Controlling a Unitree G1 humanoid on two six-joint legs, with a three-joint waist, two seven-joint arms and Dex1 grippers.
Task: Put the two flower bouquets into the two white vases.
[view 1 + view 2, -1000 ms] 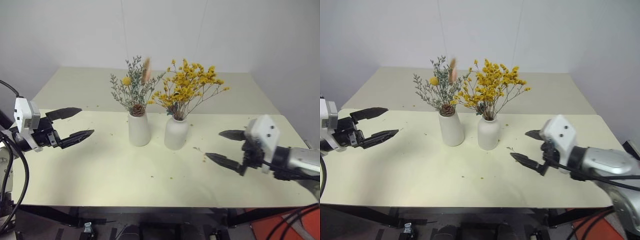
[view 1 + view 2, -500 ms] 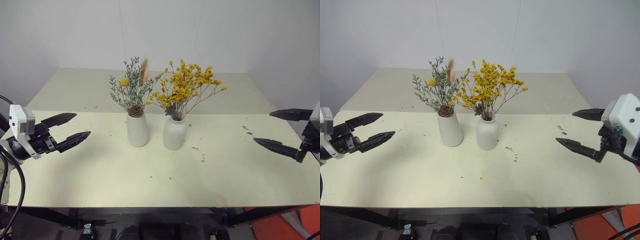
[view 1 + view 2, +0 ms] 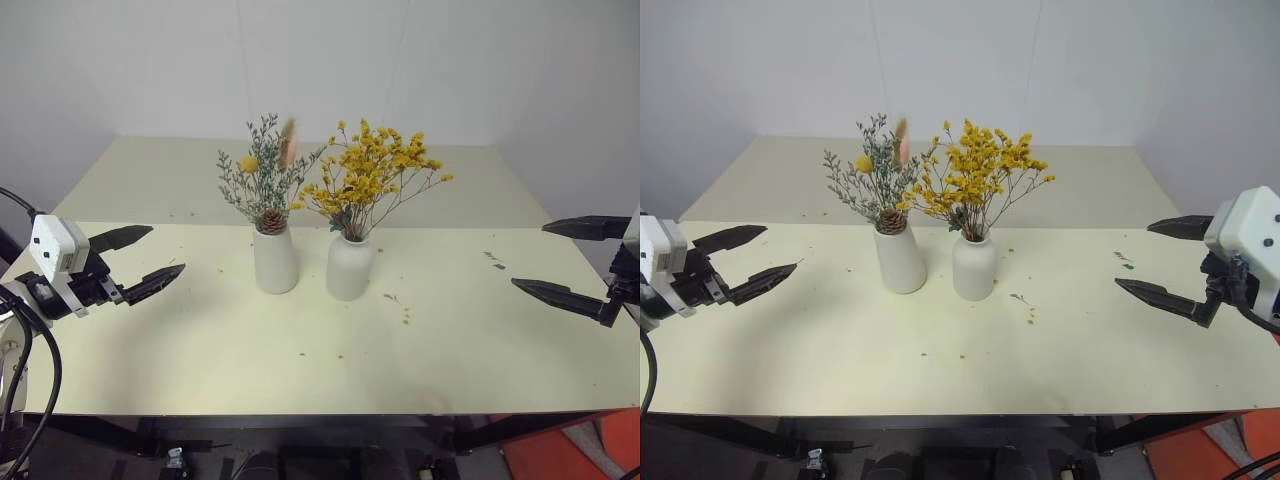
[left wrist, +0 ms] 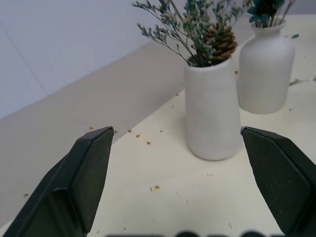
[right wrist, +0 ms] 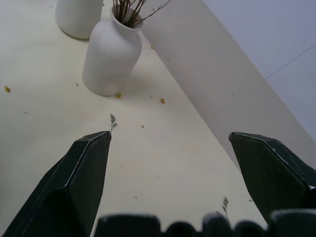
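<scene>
Vases hold both bouquets; left gripper and right gripper spread, empty; no writing legible

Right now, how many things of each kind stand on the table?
Vases: 2, the cylinder vase and the bottle vase
Bouquets: 2, the grey-green bunch and the yellow bunch
Total: 4
</scene>
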